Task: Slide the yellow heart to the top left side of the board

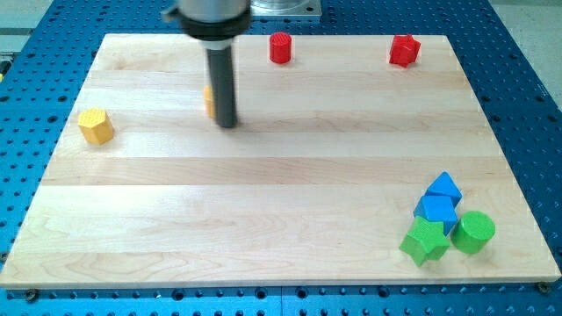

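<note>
My tip (226, 124) rests on the wooden board (263, 202) in its upper left part. A yellow block (209, 101) sits just behind the rod on its left side. Only a thin sliver of it shows, so I cannot make out its shape. The rod touches or nearly touches it. A second yellow block (95, 125), roughly hexagonal, lies near the board's left edge, well to the left of my tip.
A red cylinder (280, 47) and a red star-like block (404, 50) stand along the top edge. Two blue blocks (444, 187) (436, 211), a green star-like block (426, 240) and a green cylinder (474, 232) cluster at the bottom right.
</note>
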